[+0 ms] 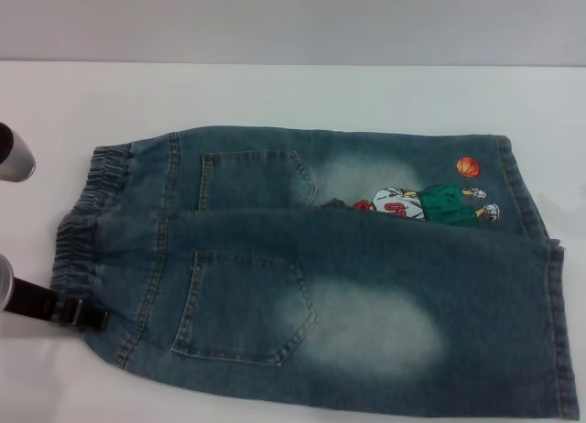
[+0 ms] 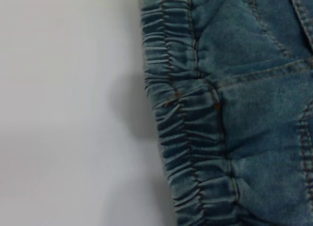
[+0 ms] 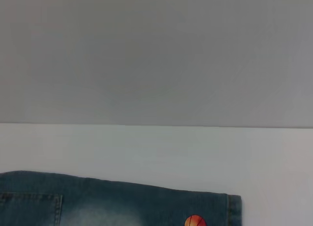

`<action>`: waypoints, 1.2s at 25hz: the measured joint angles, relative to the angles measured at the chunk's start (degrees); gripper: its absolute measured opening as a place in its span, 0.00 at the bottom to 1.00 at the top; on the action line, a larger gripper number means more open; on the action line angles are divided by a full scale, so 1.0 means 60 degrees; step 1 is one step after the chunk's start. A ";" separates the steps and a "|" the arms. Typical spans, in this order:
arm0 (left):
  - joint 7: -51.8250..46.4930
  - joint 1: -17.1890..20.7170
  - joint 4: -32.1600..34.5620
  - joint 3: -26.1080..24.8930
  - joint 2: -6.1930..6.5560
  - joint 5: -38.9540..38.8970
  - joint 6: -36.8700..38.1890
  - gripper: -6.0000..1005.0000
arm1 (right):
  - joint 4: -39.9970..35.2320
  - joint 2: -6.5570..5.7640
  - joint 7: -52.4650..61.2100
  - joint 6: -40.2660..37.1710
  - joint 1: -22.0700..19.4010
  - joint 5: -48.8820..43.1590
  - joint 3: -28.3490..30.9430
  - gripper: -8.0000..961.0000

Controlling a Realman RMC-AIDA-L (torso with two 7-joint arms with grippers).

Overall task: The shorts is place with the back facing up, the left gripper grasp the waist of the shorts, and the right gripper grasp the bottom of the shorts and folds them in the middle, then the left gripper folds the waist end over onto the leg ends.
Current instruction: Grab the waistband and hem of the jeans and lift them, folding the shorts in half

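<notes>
One pair of shorts (image 1: pixel 311 267) lies flat on the table (image 1: pixel 275 93), long axis left to right. The waist (image 1: pixel 87 222) lies left, touching the left gripper (image 1: pixel 78 313); finger state cannot be told. The hems (image 1: pixel 558 331) lie right; the right gripper is unseen.

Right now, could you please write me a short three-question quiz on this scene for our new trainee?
1. True or false: the shorts lie with their back pockets facing up.
2. Which edge is the left gripper touching: A) the waist, B) the leg ends, C) neither?
3. Fill in: the orange ball print sits near the ____ ends.

Key: 1 true; 2 A, at its near corner; 3 leg.
</notes>
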 joint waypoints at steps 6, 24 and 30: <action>-0.0010 -0.0064 0.0041 0.0015 0.0000 0.0124 -0.0024 0.83 | 0.0000 0.0000 -0.0017 0.0005 -0.0005 0.0006 -0.0005 0.72; -0.0013 -0.0239 0.0085 0.0153 0.0006 0.0117 -0.0042 0.78 | -0.0001 0.0015 -0.0072 0.0009 -0.0014 0.0017 -0.0032 0.72; 0.0011 -0.0261 0.0207 0.0026 0.0015 0.0126 -0.0061 0.73 | -0.0001 0.0015 -0.0075 0.0009 -0.0009 0.0017 -0.0023 0.72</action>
